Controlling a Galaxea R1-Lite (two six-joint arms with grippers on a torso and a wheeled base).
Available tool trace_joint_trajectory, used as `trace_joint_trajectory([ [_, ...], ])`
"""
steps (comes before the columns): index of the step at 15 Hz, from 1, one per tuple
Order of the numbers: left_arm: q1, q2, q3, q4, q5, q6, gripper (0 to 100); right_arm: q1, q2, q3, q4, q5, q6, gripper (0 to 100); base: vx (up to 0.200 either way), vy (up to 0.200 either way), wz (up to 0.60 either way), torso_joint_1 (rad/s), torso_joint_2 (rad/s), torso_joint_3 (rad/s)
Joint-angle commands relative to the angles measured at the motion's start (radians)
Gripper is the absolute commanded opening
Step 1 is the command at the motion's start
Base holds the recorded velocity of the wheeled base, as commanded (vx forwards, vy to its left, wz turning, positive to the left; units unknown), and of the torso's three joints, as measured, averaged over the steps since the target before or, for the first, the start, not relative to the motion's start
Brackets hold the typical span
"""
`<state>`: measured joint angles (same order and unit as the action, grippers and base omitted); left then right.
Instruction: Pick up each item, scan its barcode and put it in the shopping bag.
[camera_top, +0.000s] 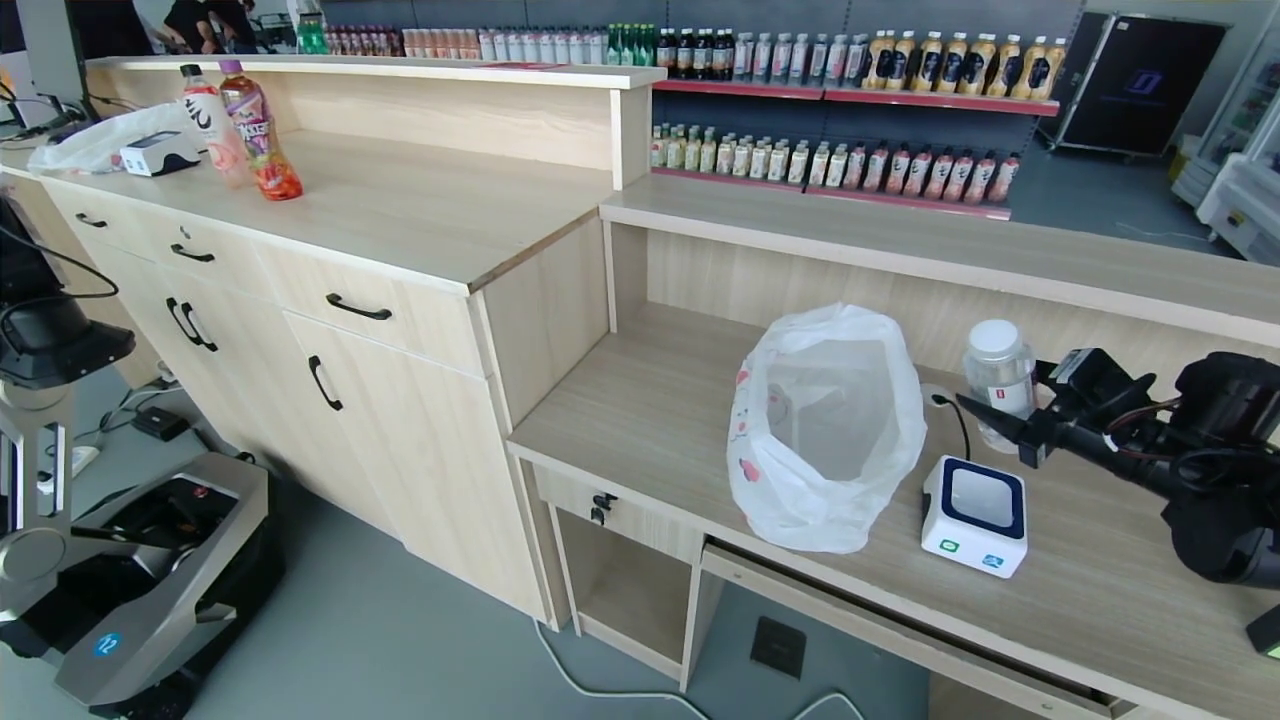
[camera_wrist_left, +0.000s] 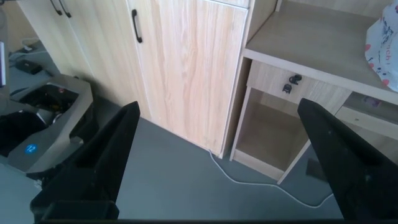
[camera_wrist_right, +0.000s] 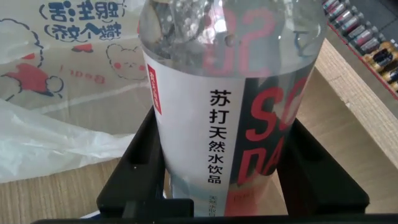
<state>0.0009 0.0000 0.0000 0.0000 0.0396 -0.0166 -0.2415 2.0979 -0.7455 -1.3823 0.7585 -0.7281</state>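
Clamping the clear, white-capped plastic water bottle (camera_top: 997, 370) from both sides, the right gripper (camera_top: 990, 410) holds it upright, above the pale wooden counter (camera_top: 650, 400). The white square barcode scanner (camera_top: 975, 515) and white plastic shopping bag (camera_top: 825, 430) sit just beside. Pickup looks in hand; next, turn the bottle's barcode toward the scanner's window.

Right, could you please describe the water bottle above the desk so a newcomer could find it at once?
Find the lower desk on the right, where the open white shopping bag stands. Just beyond the small white scanner beside the bag is a clear bottle with a white cap. Unlike the two pinkish bottles on the higher counter, its contents are colourless.
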Motion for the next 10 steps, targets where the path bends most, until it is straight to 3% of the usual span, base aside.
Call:
trace_joint_trajectory([
  [1,0.001,0.0,0.0,0.0,0.0,0.0,100,-0.001,0.036,-0.012,-0.001,0.016,-0.001,0,0.0,0.0,0.0,0.0,0.0,0.0],
  [10,0.001,0.0,0.0,0.0,-0.001,0.0,100,0.007,0.148,-0.124,-0.003,0.108,-0.014,0,0.0,0.0,0.0,0.0,0.0,0.0],
])
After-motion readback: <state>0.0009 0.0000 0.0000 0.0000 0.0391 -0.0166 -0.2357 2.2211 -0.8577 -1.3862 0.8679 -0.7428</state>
